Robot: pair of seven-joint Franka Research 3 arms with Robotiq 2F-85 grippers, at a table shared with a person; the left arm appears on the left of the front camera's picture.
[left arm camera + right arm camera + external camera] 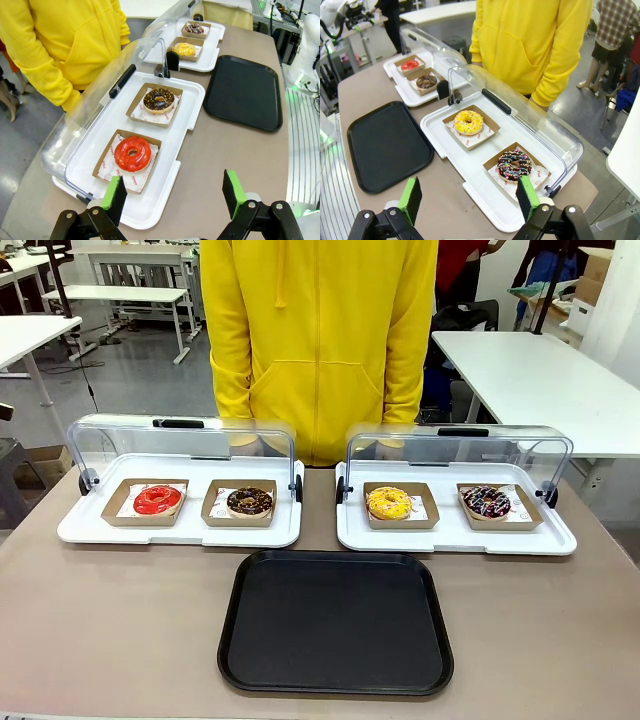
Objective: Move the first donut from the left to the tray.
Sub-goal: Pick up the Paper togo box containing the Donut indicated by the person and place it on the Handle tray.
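Observation:
The red-glazed ring donut (157,500) (132,153) (410,65) lies in a small brown cardboard tray, leftmost on the left white tray. The large black tray (335,621) (243,91) (386,143) sits bare at the front middle of the table. My left gripper (173,196) hangs open above the table's left end, with the red donut just beyond its left finger. Over the right end my right gripper (469,195) is open too, with nothing between its fingers, near a sprinkled chocolate donut (514,164).
Two white trays (96,530) (455,540) with raised clear lids hold a chocolate donut (249,501), a yellow donut (388,502) and a sprinkled one (486,502). A person in a yellow hoodie (320,340) stands at the far edge.

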